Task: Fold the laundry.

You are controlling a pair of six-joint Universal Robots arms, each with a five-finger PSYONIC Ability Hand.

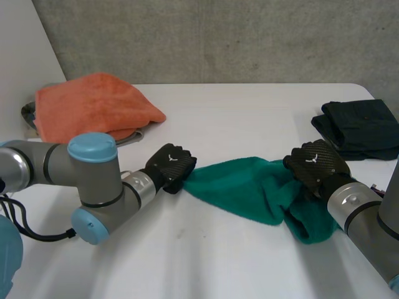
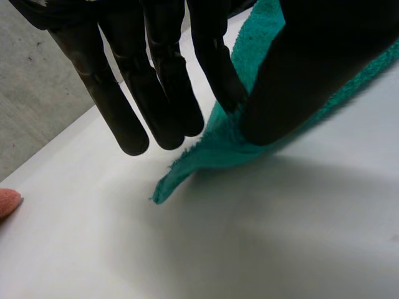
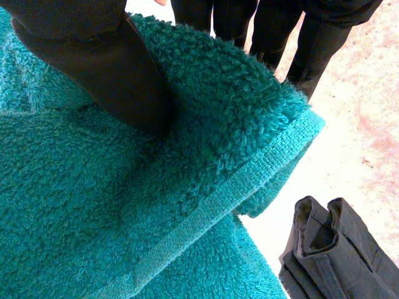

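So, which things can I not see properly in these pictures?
Head view: the grey item is mostly covered by the orange terry towel.
Head view: the dark folded garment is cut by the edge.
Head view: the green terry towel is bunched at the right hand; its corners there are hidden.

Head cam: high, behind and between the arms, facing down and forward across the table [image 1: 237, 118] to the wall [image 1: 218, 37]. Wide view that takes in the left hand [image 1: 169, 167] and right hand [image 1: 315, 163].

Left wrist cam: low over the table, looking along the left hand's palm, very near its fingers.

Right wrist cam: nearer still, close on the towel [image 1: 243, 187] at the right hand.

Shared: towel in all three views. Orange cloth [image 1: 93, 106] in head and left wrist views. Dark garment [image 1: 361, 128] in head and right wrist views.
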